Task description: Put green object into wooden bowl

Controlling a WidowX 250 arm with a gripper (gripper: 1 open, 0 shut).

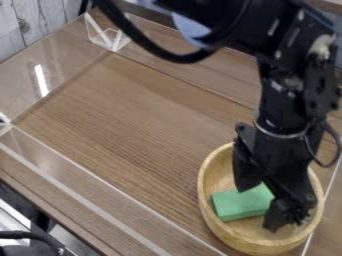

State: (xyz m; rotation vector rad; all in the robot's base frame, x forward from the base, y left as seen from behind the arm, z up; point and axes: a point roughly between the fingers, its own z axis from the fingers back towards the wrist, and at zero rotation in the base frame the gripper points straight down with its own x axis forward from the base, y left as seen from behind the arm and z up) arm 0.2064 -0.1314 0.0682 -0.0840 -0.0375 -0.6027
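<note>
A brown wood-grain table (pixel 120 120), walled by clear acrylic panels (pixel 60 50) along its far and near edges, fills most of the view. Over its right side rises a black robot arm (pixel 287 75), with black cables looping across the top of the picture. At the lower right corner of the table sits the wooden bowl (pixel 214 185), round, shallow, light tan, its thick rim partly covered by the arm. The black gripper (pixel 270 200) points down into the bowl, its fingers spread wide apart and clamped on nothing, one finger (pixel 249 172) at the far side of the bowl's hollow and the other (pixel 289 212) nearer the camera to the right. The green object (pixel 238 205), a small flat block, lies inside the bowl on its floor, just beside and partly between the fingers; whether either finger touches it cannot be told from this angle
</note>
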